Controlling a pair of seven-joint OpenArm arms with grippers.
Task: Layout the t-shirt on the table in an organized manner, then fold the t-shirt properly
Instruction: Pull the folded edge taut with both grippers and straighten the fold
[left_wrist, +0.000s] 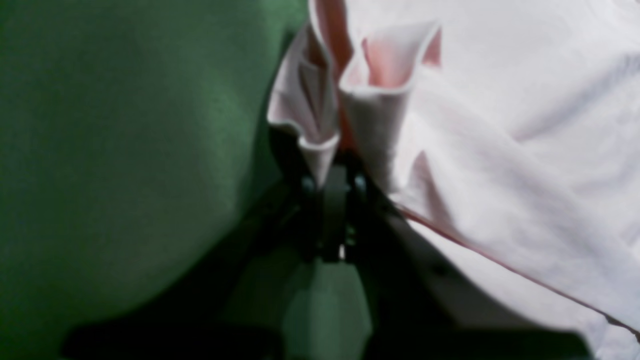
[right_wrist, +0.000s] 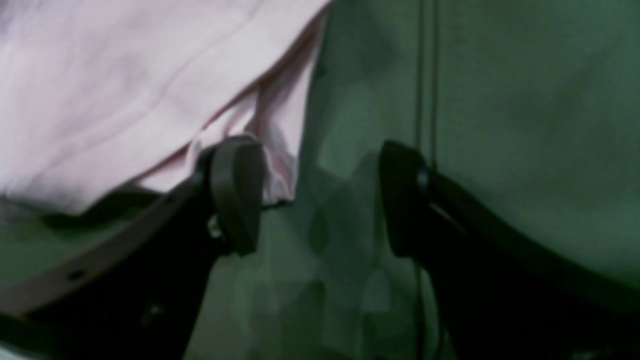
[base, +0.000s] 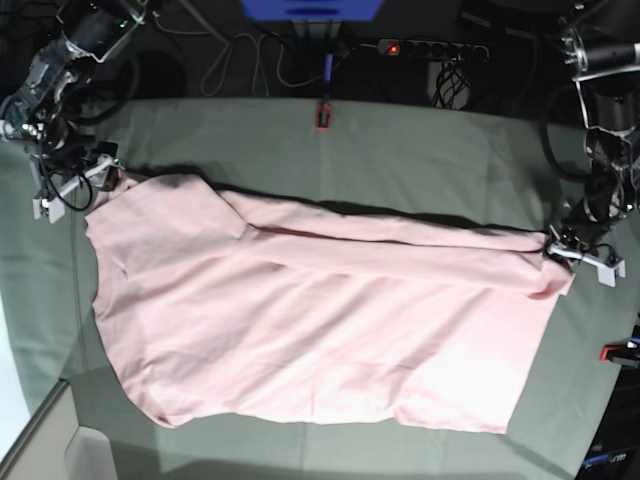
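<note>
The t-shirt (base: 320, 320) is showing plain pale pink, with no print visible. The table (base: 420, 150) is wearing grey-green cloth, a red clamp (base: 322, 115) sitting at its edge.

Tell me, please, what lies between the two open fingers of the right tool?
Mostly bare table cloth, seen in the right wrist view; the t-shirt edge sits beside one finger, just inside the gap.

Power strip (base: 432, 47) with red light lying along top of frame; black cables (base: 240, 60) trailing over dark floor (base: 180, 70); blue box (base: 312, 9) sitting top centre.
</note>
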